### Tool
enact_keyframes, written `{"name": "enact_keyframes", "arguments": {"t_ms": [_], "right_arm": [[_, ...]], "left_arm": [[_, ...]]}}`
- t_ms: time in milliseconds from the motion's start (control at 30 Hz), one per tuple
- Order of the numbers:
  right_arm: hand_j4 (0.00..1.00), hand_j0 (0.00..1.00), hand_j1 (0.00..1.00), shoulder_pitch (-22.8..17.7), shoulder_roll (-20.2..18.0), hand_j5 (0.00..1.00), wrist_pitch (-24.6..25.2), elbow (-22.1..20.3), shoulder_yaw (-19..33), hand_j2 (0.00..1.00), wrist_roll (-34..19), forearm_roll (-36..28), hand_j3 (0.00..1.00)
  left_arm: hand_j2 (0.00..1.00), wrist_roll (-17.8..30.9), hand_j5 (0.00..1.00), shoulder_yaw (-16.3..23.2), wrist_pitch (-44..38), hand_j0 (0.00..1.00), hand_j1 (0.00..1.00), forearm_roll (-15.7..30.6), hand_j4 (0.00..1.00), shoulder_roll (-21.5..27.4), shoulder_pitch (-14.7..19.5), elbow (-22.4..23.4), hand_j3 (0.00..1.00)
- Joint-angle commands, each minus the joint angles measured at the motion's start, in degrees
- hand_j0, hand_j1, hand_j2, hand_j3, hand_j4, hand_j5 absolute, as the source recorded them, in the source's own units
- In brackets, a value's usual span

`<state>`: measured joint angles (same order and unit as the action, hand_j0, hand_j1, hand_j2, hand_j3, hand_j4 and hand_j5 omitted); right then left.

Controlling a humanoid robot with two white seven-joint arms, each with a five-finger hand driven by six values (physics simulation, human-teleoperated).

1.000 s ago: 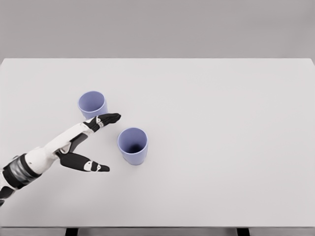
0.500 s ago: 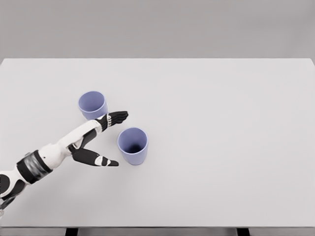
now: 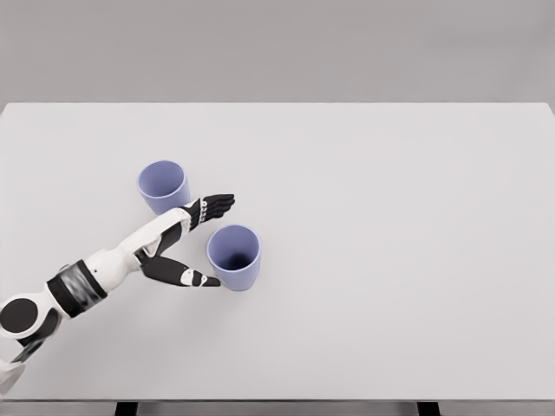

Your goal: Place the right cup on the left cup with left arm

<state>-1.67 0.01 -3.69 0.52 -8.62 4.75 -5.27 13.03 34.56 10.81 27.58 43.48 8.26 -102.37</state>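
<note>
**Left robot hand closing in on the right cup**

Head view: The left robot hand (image 3: 192, 247) reaches in from the lower left across the white tabletop (image 3: 390, 217). Its fingers (image 3: 217, 204) are spread and extended behind the right cup (image 3: 233, 256), while the thumb (image 3: 192, 277) stretches along the near side, its tip at or just touching the cup's left wall. Nothing is pinched yet; the robot hand brackets the cup loosely. The right cup stands upright, mouth up, near the left half of the tabletop. The left cup (image 3: 163, 185), the same lavender colour, stands upright up and to the left, just beside the forearm. The right arm is not in view.

The step in hand appears to be the grasp. To do it well, the palm should slide further around the cup so fingers and thumb close on opposite walls, below the rim, squeezing evenly so the cup does not tip or skate away. The lift should then clear the left cup's rim before lowering straight down.
</note>
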Motion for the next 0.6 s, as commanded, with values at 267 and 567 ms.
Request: {"name": "enact_keyframes", "arguments": {"t_ms": [267,567], "right_arm": [[1.00,1.00,1.00,0.0,0.0,1.00,0.0,0.0,0.0,1.00,0.0,0.0,1.00],[1.00,1.00,1.00,0.0,0.0,1.00,0.0,0.0,0.0,1.00,0.0,0.0,1.00]], "left_arm": [[1.00,0.0,1.00,0.2,-0.8,1.00,1.00,-1.2,1.00,-1.2,0.3,0.7,1.00],[1.00,0.0,1.00,0.4,-0.8,1.00,1.00,-3.2,1.00,-3.7,0.4,2.9,1.00]]}}
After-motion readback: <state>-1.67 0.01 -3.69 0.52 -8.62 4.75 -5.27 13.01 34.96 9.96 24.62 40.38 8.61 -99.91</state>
